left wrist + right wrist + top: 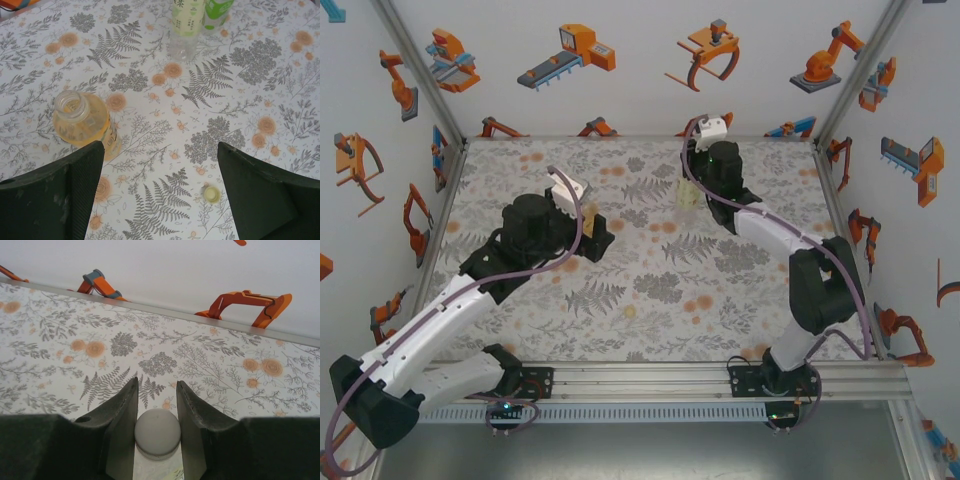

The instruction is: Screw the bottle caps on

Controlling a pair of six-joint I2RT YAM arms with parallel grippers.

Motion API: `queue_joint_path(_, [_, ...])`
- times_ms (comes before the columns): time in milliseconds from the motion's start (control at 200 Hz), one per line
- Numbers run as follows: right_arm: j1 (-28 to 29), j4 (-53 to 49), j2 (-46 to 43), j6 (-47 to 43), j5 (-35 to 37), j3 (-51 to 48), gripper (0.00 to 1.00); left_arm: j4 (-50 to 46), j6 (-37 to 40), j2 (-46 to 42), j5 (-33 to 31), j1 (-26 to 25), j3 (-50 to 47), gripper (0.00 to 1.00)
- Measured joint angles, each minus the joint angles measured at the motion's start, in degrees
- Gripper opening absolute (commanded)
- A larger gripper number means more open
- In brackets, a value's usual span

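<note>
Left tool [160,200] hangs wide open; you've got bare bench [280,75] btwn its fingers, w/ just the pale yellow cap [212,194] lying in the gap, close to one finger. Open amber bottle [80,122] stands just beside the other finger, partly behind it, so that side's tight. Further ahead the pale bottle [186,25] and green bottle [217,12] stand side by side, too close to pass btwn. Right tool [157,425] has no slack: its fingers hug the white cap [157,432]. Past it you get open bench up to the back wall [175,275]. Mid-bench in the top view is open too.
</note>
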Motion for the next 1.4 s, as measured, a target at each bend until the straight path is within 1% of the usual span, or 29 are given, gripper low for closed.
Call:
queue_joint_path(135, [-0.7, 2.0, 1.9, -1.1, -0.9, 0.7, 0.0, -0.1, -0.1, 0.0, -0.2, 0.3, -0.2, 0.86])
queue_joint_path(366, [-0.9, 2.9, 2.3, -2.2, -1.5, 0.8, 0.0, -0.6, -0.2, -0.1, -0.2, 0.6, -0.2, 0.86])
queue_joint_path(496, [-0.9, 2.9, 2.3, -2.6, -1.5, 0.7, 0.3, -1.1, -0.2, -0.7, -0.3, 0.8, -0.2, 0.86])
queue_joint_path(581, [-0.9, 3.0, 2.3, -2.5, -1.5, 0.6, 0.45, -1.2, -0.2, -1.1, -0.4, 0.9, -0.3, 0.86])
queue_joint_path(626, [-0.9, 3.0, 2.3, -2.6, -1.5, 0.6, 0.5, -1.3, -0.2, -1.3, -0.4, 1.0, -0.5, 0.86])
queue_joint_path(696, [-0.9, 3.0, 2.3, -2.9, -1.5, 0.6, 0.54, -1.6, -0.2, -1.5, -0.4, 1.2, -0.5, 0.86])
queue_joint_path(916, [-0.9, 2.7, 1.7, -3.1, -1.5, 0.6, 0.57, -2.1, -0.2, -1.7, -0.5, 2.2, -0.6, 0.86])
queue_joint_path(1082, [-0.9, 0.4, -1.1, -3.4, -2.0, 0.6, 0.57, -3.2, 0.3, -1.6, 0.1, 4.2, -0.5, 0.87])
queue_joint_path(1207, [-0.9, -2.4, -4.2, -3.7, -3.3, 1.0, 0.57, -3.9, 0.8, -1.5, 1.5, 7.0, -0.3, 0.87])
queue_joint_path(1402, [-0.9, -8.1, -9.7, -3.0, -8.6, 2.3, 0.56, -5.1, 1.6, -2.4, 3.9, 13.4, 0.3, 0.94])
